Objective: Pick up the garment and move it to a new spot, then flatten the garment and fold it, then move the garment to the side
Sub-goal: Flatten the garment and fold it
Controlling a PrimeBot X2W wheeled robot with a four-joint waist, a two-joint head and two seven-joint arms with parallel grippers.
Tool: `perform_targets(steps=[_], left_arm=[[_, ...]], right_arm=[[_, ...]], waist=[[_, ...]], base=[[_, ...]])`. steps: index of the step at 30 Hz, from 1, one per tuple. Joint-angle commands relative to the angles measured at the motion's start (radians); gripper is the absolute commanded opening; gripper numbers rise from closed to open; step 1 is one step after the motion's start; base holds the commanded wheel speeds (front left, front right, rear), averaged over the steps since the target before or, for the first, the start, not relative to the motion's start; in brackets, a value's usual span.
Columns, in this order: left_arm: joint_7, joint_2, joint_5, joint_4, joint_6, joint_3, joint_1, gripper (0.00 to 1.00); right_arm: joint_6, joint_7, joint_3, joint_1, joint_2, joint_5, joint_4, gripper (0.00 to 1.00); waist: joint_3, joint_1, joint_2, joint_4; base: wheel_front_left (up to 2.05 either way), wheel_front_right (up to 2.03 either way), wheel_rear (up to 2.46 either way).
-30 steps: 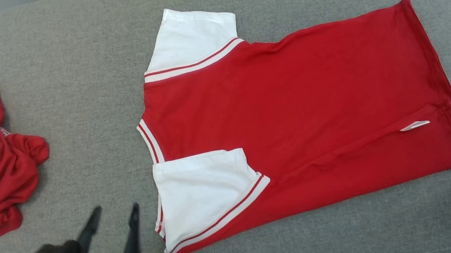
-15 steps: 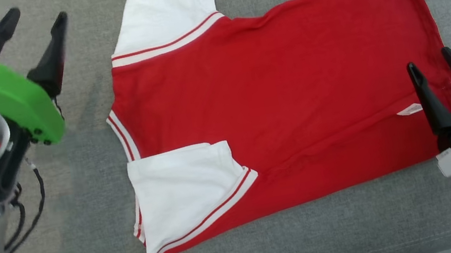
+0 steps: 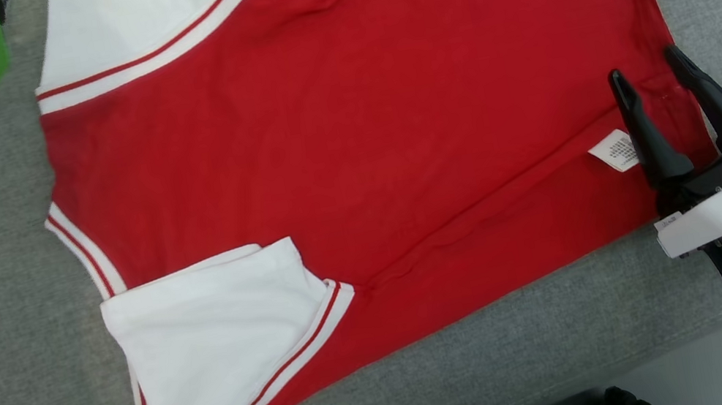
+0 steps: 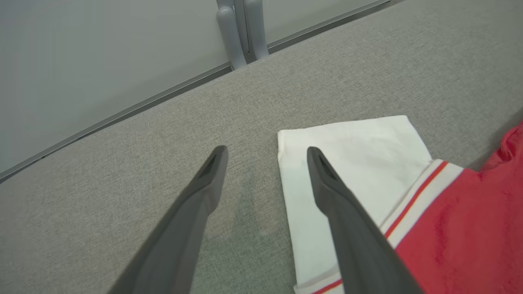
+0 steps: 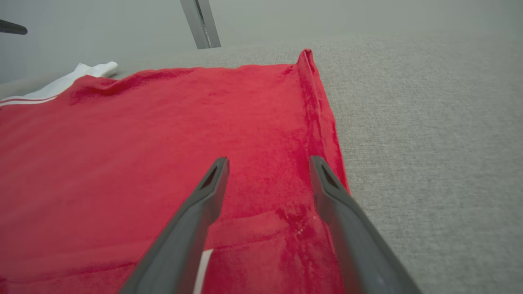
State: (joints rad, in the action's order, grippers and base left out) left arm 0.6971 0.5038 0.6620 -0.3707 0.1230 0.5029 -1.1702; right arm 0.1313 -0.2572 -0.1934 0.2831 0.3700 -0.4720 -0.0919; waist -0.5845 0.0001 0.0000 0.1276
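On grey fabric surface [image 3: 509,369] by pale wall [image 4: 81,61]: garment [image 3: 354,122]; left gripper [image 4: 266,150], right gripper [image 3: 643,62] spread

We read setting as lab-type test room: wide grey fabric-covered work surface [image 3: 509,369], plain pale wall [image 4: 81,53] behind it, grey upright post [image 4: 245,28] at wall.

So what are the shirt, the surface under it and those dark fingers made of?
Shirt: soft matte knit fabric, lightly creased; cotton or polyester, can't tell.
Surface: grey woven cloth, weave visible.
Fingers: smooth dark matte, likely moulded plastic.
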Motion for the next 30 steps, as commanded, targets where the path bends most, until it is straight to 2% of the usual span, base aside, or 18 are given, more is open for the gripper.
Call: perform_targets(steps=[1,10,16,17,18,19,20,21,30], left_arm=[[0.000,0.010,-0.008,-0.019,0.002,0.002,-0.027,1.00],[-0.036,0.045,-0.004,-0.140,0.008,0.052,-0.090,1.00],[-0.061,0.058,0.010,-0.176,0.009,0.089,-0.098,1.00],[-0.067,0.061,0.010,-0.180,0.009,0.096,-0.102,0.85],[-0.069,0.063,0.011,-0.182,0.009,0.101,-0.104,0.61],[-0.073,0.066,0.014,-0.187,0.008,0.108,-0.106,0.29],[-0.073,0.068,0.017,-0.191,0.008,0.113,-0.108,0.10],[-0.070,0.071,0.023,-0.196,0.006,0.121,-0.109,0.00],[-0.128,0.080,0.067,-0.187,0.006,0.169,-0.129,0.00]], right_arm=[[-0.001,-0.008,-0.003,0.021,-0.009,-0.003,-0.002,1.00],[-0.001,-0.009,0.011,0.034,-0.048,0.001,0.004,1.00],[-0.001,-0.009,0.014,0.038,-0.051,0.005,0.006,1.00],[-0.001,-0.009,0.013,0.039,-0.049,0.005,0.007,1.00],[-0.001,-0.009,0.012,0.041,-0.048,0.006,0.007,1.00],[-0.001,-0.009,0.012,0.043,-0.046,0.006,0.008,1.00],[-0.001,-0.009,0.013,0.044,-0.045,0.006,0.009,1.00],[-0.001,-0.009,0.016,0.045,-0.043,0.006,0.011,1.00],[-0.001,-0.009,0.032,0.069,-0.020,-0.016,0.024,1.00]], waist=[[-0.075,-0.0001,0.0000,0.073],[-0.112,-0.0001,0.0000,0.105],[-0.112,-0.0001,0.0000,0.107],[-0.112,-0.0001,0.0000,0.107],[-0.113,-0.0001,0.0000,0.108],[-0.113,-0.0001,0.0000,0.109],[-0.113,-0.0001,0.0000,0.109],[-0.113,-0.0001,0.0000,0.109],[-0.080,-0.0001,0.0000,0.101]], base=[[0.00,0.00,0.00],[0.00,0.00,0.00],[0.00,0.00,0.00],[0.00,0.00,0.00],[0.00,0.00,0.00],[0.00,0.00,0.00],[0.00,0.00,0.00],[0.00,0.00,0.00],[0.00,0.00,0.00]])
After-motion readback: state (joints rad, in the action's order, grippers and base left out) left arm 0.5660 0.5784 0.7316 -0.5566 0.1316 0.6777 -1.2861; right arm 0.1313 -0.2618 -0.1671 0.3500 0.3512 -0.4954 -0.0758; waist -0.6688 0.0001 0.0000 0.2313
